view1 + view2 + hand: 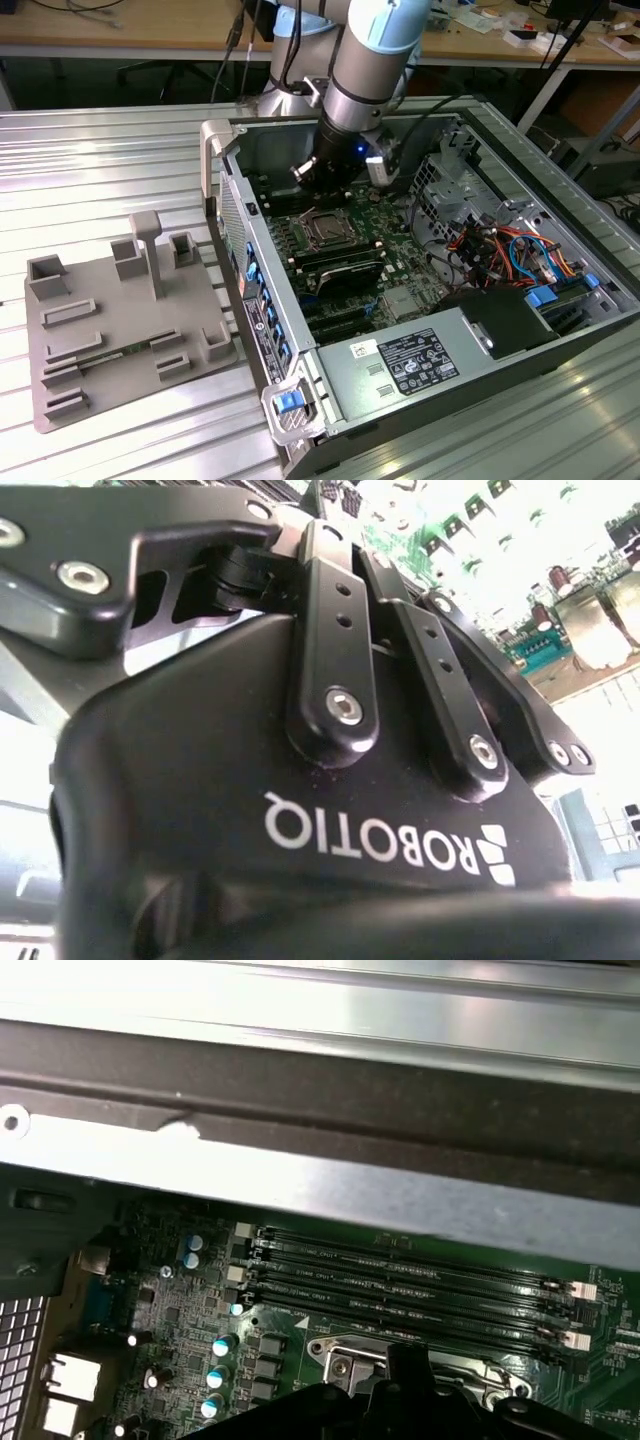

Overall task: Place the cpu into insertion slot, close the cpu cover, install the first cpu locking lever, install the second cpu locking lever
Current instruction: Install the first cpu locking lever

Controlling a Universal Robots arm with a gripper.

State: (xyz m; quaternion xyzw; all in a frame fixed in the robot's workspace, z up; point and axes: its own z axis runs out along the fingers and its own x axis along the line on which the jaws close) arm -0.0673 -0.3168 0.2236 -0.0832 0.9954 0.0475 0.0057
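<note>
In the exterior view my gripper [322, 188] hangs inside the open computer case, just above and slightly behind the insertion slot [325, 232]. The slot is a small square socket with a silver metal rim on the green motherboard [400, 225]. A silver frame, the cpu cover [311, 220], lies around a dark square centre. I cannot make out the cpu, neither in the slot nor at the gripper. In the first wrist view the slot's silver rim [345, 1360] shows, partly hidden behind dark gripper parts. The second wrist view shows the gripper's black body and linkage bars [335, 640] from close up.
Long black memory slots [400, 1280] run beside the socket. The case's metal walls [235, 200] surround the board. A power supply [420, 360] and coloured cables [510, 250] sit at the exterior view's right. A grey fixture plate [110, 320] lies on the ribbed metal table at the left.
</note>
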